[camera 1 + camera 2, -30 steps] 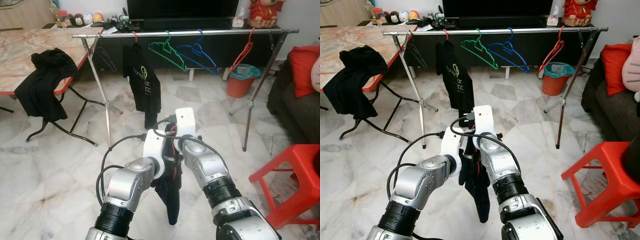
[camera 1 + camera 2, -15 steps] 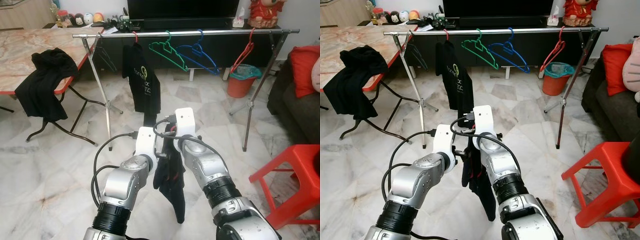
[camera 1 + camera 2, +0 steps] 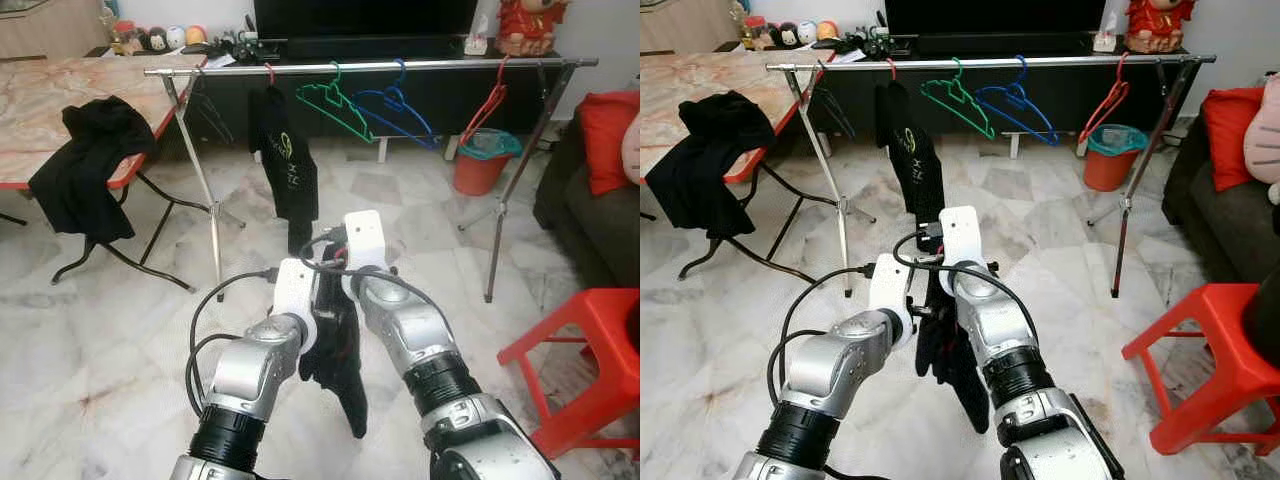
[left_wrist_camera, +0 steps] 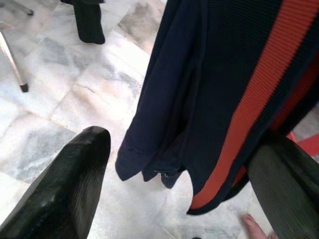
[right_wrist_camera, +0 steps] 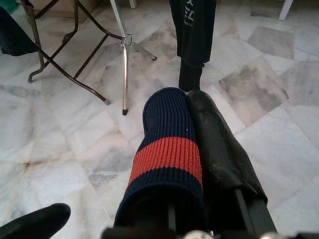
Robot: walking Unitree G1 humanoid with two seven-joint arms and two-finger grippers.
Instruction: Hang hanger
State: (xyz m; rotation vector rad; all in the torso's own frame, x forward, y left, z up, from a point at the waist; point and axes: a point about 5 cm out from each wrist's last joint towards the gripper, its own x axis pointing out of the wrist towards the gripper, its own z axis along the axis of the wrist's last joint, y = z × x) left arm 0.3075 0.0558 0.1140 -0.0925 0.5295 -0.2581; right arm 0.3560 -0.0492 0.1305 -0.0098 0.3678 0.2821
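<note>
Right gripper is clamped on a navy garment with a red stripe, held low before the robot over the marble floor. Beside it, the left gripper has its fingers spread wide, the cloth hanging between them. Beyond stands a metal clothes rack carrying a black T-shirt, a green hanger, a blue hanger and a red hanger. More black clothing drapes off a table at left; a red stool sits at right.

Navy red-striped garment between spread fingers
</note>
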